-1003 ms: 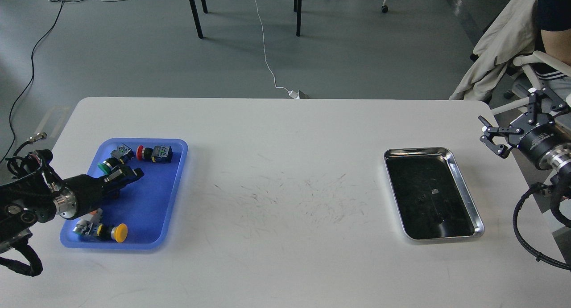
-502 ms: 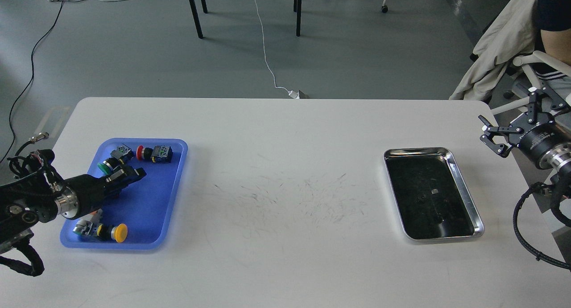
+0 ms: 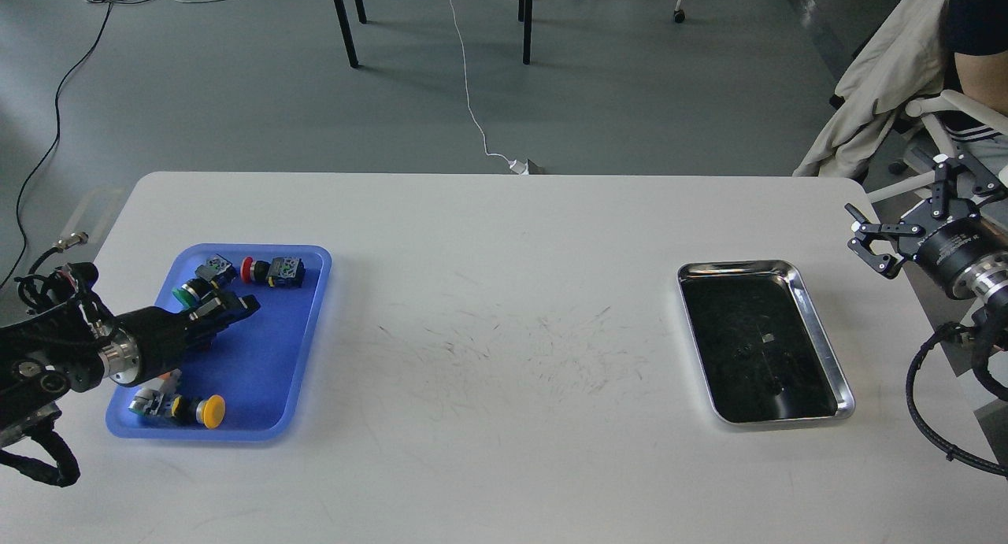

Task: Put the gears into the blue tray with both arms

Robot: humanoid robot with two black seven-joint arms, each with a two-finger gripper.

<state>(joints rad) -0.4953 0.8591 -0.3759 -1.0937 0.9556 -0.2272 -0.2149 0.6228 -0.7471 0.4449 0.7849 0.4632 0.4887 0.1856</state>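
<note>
Not much differs from a second ago: the left gripper [image 3: 236, 306] has slid slightly over the blue tray [image 3: 268, 355], and the right one hasn't budged. The blue tray holds push buttons: a green one [image 3: 187, 293], a red one [image 3: 264, 270], a yellow one [image 3: 193, 408] and a small grey one [image 3: 216, 269]. The steel tray [image 3: 823, 347] over on the right has a dark bottom with a few tiny specks in it, too small to call gears for sure. The left gripper sits low over the blue tray beside the green button; its fingers blur together, so no telling how wide it is or whether it holds anything. The right gripper [image 3: 898, 225] hangs off the table's [image 3: 504, 449] right edge, fingers spread wide, holding nothing.
</note>
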